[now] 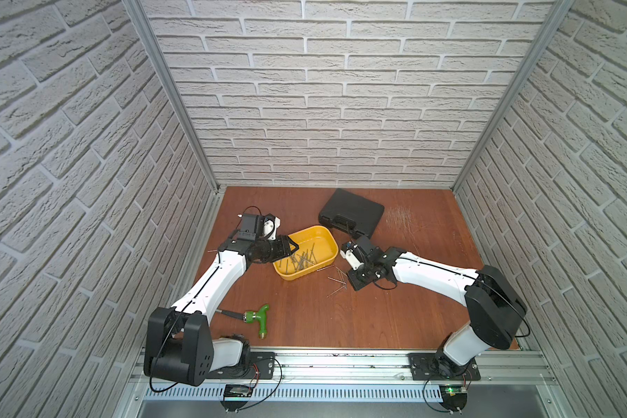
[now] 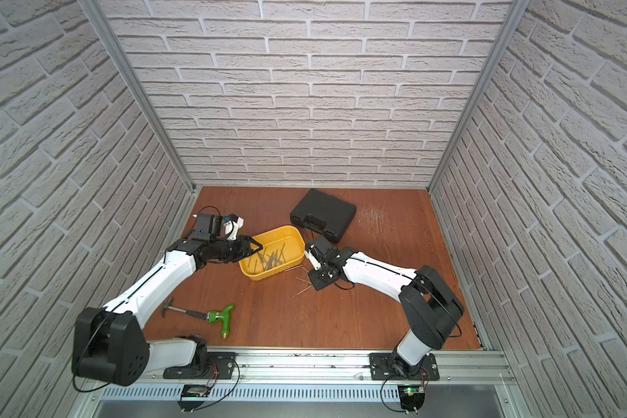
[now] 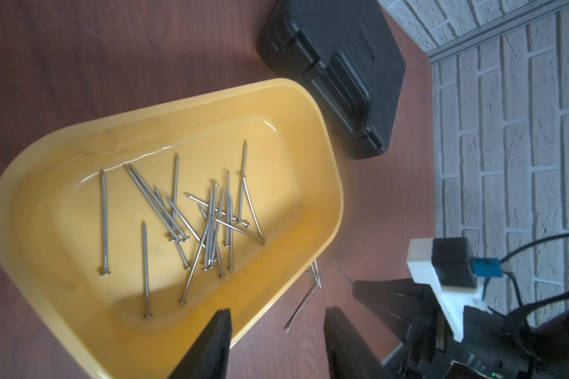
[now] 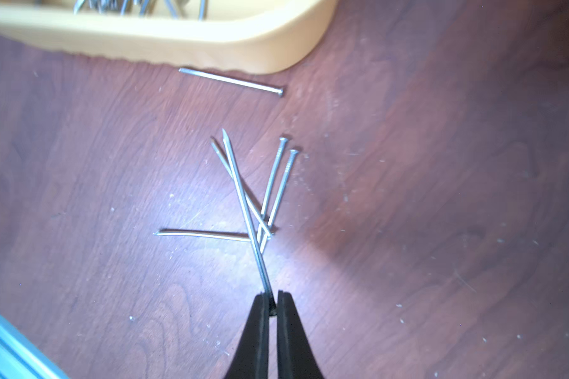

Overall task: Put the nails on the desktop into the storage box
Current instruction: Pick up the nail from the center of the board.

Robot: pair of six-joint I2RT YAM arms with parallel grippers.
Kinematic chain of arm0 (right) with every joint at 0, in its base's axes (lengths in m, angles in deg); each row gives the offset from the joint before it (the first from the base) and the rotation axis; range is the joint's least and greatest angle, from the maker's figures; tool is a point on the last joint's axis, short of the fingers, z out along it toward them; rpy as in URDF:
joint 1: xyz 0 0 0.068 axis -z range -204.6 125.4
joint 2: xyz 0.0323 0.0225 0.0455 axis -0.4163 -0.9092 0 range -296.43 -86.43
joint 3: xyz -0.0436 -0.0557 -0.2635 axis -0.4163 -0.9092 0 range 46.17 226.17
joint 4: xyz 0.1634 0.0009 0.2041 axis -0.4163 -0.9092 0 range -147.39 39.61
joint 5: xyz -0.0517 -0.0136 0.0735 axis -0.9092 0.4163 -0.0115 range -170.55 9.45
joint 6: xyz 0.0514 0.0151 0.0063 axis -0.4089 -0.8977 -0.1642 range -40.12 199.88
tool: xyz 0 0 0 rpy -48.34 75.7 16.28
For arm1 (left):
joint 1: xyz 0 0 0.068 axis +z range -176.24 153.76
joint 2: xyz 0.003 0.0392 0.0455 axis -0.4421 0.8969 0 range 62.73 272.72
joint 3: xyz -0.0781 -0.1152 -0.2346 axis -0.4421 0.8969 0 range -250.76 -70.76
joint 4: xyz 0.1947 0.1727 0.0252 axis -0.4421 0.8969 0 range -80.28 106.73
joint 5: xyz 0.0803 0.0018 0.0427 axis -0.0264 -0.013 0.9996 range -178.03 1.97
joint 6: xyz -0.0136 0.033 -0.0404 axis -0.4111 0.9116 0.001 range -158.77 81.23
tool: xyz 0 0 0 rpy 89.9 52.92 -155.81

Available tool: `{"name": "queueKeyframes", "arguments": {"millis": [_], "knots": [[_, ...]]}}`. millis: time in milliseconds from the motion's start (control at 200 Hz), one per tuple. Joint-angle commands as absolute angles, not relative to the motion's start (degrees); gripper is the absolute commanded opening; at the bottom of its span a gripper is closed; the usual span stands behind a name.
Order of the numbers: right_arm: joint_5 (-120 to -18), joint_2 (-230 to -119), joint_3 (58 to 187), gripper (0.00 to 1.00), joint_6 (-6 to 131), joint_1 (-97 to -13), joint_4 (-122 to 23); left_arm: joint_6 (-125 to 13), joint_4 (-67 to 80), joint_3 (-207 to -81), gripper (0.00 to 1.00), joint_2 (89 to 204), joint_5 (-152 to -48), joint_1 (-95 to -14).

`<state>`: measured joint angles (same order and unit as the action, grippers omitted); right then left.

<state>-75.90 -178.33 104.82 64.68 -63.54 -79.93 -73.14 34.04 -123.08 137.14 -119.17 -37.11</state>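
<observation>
Nails [image 3: 212, 226]; thin, smooth, silvery, flat-headed

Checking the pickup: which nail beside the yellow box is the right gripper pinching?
The nail slanting over the small pile: one end is clamped in the shut right gripper. The other five lie free on the desktop.

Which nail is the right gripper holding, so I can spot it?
Find the yellow storage box; loose nails lie on the desktop beside its long wall. The held nail alone has its head end pinched in the shut right gripper, crossing over the others.
</observation>
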Motion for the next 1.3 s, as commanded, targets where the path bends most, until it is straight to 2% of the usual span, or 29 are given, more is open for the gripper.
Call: {"name": "queueKeyframes", "arguments": {"millis": [0,260,555,840,1180,1295], "knots": [[-70.12,-175.49,103.91,0.07,61.87,-61.52,-77.3,-76.03,26.82,-121.56,0.53,135.38,-123.61,-36.72],[-62.65,-170.99,107.07,0.07,55.55,-59.41,-74.94,-83.33,14.31,-119.02,0.59,133.1,-129.31,-36.66],[-53.35,-176.54,112.41,0.05,42.16,-60.68,-61.49,-92.61,-0.03,-115.0,0.62,132.88,-131.12,-38.27],[-52.22,-180.28,118.2,0.05,40.77,-62.78,-60.62,-93.26,-0.85,-115.27,0.62,134.32,-129.88,-40.6],[-51.92,-179.73,119.45,0.05,40.25,-64.33,-60.67,-93.34,-0.51,-116.04,0.59,135.72,-128.39,-41.36],[-51.33,-180.28,119.73,0.05,40.06,-64.92,-60.57,-93.5,-0.82,-116.32,0.5,135.87,-128.2,-41.71]]}}
